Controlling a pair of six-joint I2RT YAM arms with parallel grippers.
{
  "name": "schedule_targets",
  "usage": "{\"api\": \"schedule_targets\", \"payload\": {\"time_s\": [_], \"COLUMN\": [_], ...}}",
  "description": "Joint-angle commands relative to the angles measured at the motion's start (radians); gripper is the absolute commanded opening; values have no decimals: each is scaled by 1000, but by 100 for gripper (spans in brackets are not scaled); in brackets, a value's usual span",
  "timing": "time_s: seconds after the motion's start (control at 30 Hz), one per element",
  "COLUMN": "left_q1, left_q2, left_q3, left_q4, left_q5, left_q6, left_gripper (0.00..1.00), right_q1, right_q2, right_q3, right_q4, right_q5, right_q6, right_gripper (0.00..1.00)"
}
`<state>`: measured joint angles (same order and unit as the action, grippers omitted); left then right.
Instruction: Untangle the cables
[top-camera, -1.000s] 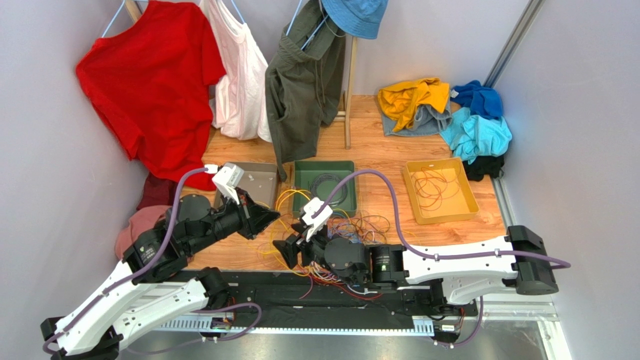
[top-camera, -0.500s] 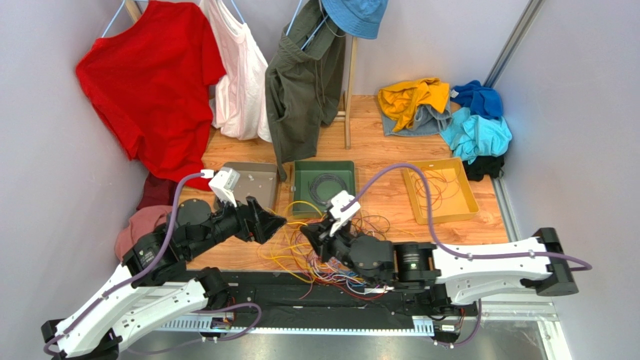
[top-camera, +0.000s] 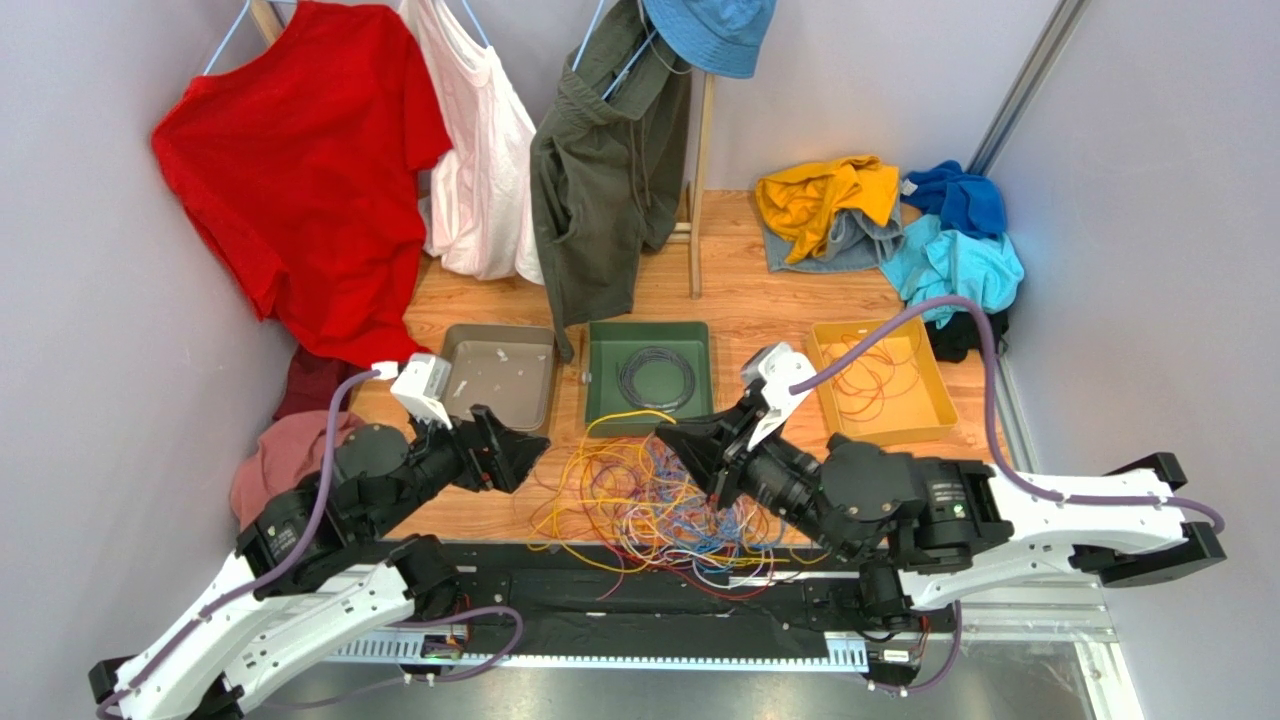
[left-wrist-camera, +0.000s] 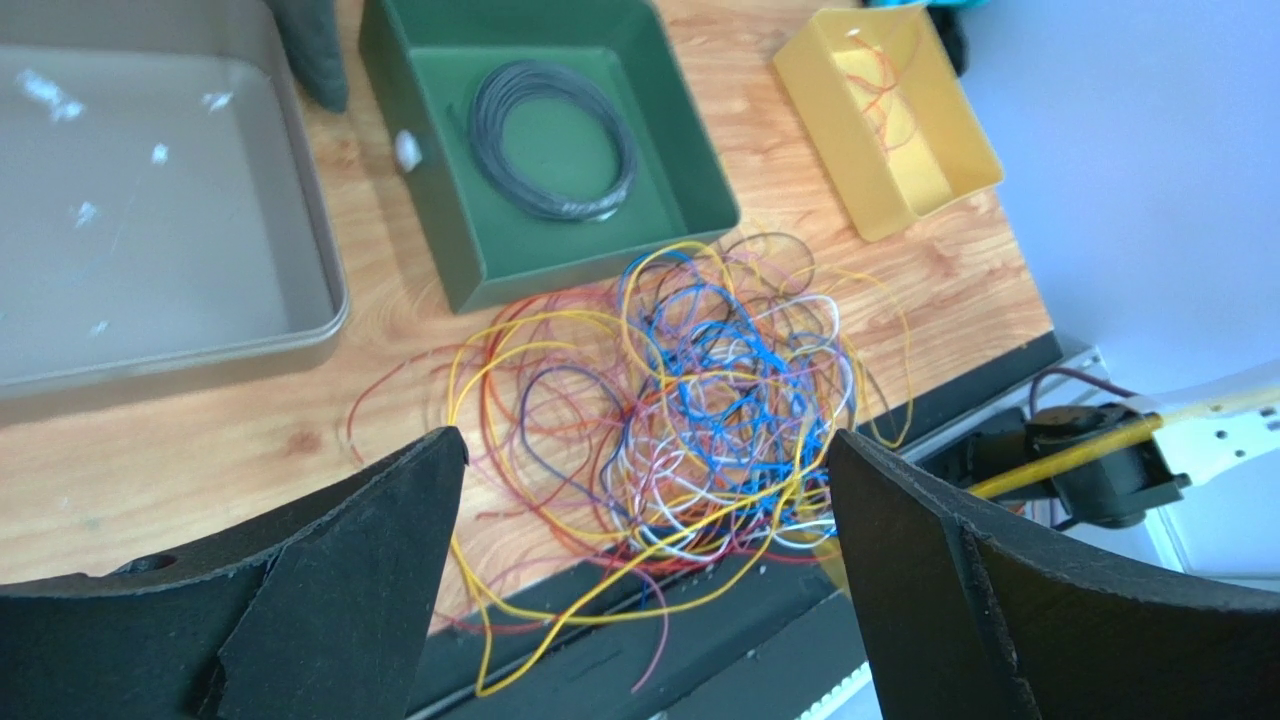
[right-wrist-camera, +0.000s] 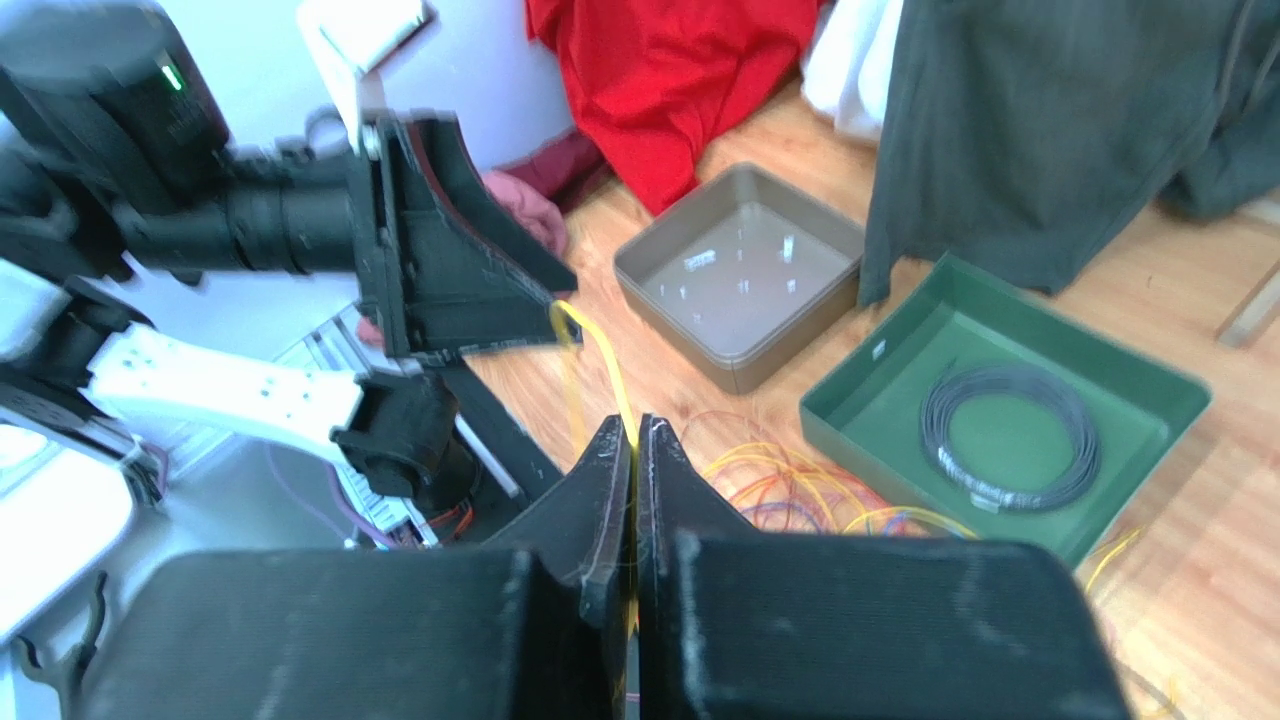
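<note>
**Yellow strand pinched in the right claw**

I saw the right claw (right-wrist-camera: 631, 432) closed tight on one yellow cable (right-wrist-camera: 591, 348), which rose from between its tips and curved off toward the left arm. That claw hung tilted above the far right part of the tangle (top-camera: 661, 507). The other cables lay there in a loose heap of yellow, orange, blue, purple and white on the wood table (top-camera: 781, 300), a few strands spilling over its near edge. My left claw (left-wrist-camera: 646, 450) stood wide open and held nothing, at the heap's left side. On its wrist camera the tangle showed between the two fingers, below them. Beyond the heap lay a grey tray (top-camera: 496, 375), a green tray (top-camera: 609, 353) holding a dark coil (top-camera: 657, 378), and a yellow tray (top-camera: 890, 435) with orange strands (top-camera: 869, 375).
</note>
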<state>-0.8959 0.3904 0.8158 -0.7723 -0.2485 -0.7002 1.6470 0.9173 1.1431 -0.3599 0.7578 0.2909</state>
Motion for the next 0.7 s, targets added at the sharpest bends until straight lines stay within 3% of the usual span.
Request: {"api": "schedule_targets", "payload": {"time_s": [0.0,0.13,0.2,0.4,0.67], "left_q1": [2,2,2,2,2], "left_q2": [-94,-228,-266,-251,-240], "left_q3": [-65,-216,-280,-325,-376], "left_q4": [215,474,565,691,768], "left_q5": [79,279,305,417,479], "left_q6": [67,82,76,107,102], "left_gripper": [99,99,99,99,99], "right_q1": [7,7,7,5,5], "right_q2": [26,101,141,224,247], "right_q3": [191,338,397,567,584], "right_q4": [-22,-88,-114,-166,-166], "right_q5": [-24,-9,2,55,66], "right_q6": [-110,-156,-173,-225,-223], "right_gripper": [0,0,0,0,0]}}
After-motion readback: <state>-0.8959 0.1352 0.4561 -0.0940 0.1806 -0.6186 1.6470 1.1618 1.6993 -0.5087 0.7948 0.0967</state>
